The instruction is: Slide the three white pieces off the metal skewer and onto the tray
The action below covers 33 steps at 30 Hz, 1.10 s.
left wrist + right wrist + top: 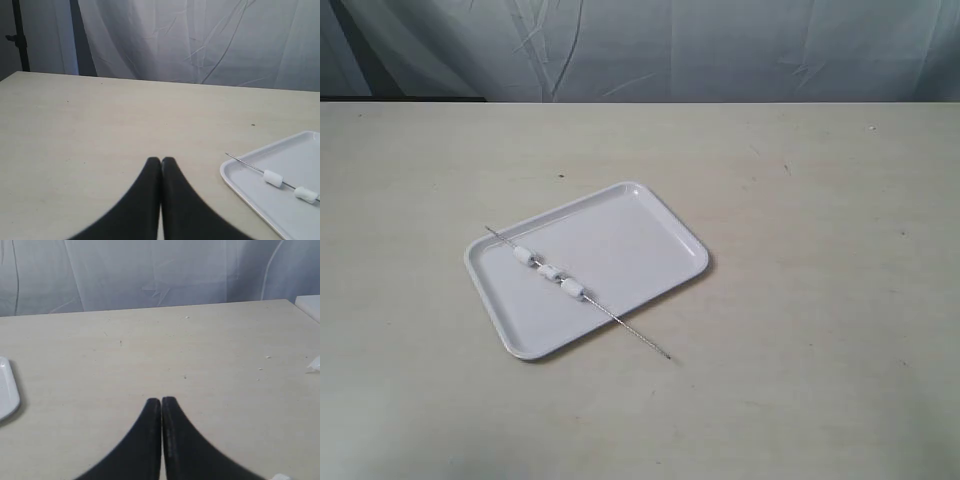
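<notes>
1. Exterior: the tray (pixel 630 235) lies on the counter (pixel 820 300). The metal skewer (pixel 625 324) crosses its left part diagonally, one end reaching past the rim over the counter. The three white pieces (pixel 550 271) sit threaded on it over the tray.
2. Left wrist: the left hand (pixel 161 161) is pressed closed and empty.
3. Right wrist: the right hand (pixel 161 401) is likewise closed, holding nothing.

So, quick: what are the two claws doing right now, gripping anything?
Left gripper: closed, holding nothing.
Right gripper: closed, holding nothing.
</notes>
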Available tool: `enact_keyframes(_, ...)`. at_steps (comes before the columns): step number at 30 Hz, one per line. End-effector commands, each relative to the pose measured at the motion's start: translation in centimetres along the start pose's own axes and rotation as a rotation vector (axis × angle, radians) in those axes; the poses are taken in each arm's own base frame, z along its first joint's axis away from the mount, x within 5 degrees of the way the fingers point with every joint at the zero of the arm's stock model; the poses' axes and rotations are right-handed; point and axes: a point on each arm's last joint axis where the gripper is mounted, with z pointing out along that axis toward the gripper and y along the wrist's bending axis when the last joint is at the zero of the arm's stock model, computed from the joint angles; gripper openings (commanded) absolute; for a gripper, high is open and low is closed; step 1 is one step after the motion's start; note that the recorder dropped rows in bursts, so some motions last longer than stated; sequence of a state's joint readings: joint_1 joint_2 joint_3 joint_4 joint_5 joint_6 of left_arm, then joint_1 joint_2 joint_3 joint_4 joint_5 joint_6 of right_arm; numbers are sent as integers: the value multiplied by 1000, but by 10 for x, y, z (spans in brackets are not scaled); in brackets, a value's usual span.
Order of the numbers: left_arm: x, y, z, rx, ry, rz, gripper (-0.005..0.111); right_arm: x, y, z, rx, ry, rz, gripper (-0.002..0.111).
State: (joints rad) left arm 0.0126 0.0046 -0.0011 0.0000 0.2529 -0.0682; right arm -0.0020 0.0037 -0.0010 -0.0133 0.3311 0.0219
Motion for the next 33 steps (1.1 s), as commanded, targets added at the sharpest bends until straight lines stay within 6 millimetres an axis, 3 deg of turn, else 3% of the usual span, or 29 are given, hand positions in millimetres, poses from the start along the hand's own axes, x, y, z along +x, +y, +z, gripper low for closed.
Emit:
enact_keyframes(1, -1, 0, 0, 5, -12, 2, 0, -1, 0, 0, -2, -13, 0, 1)
enact_keyframes(24, -4, 1, 0, -10, -44, 75, 0, -3, 0, 0, -1, -43, -4, 1)
enact_keyframes(33, -54, -3, -18, 48, -637, -21, 0, -61, 1, -24, -18, -738, 8, 1)
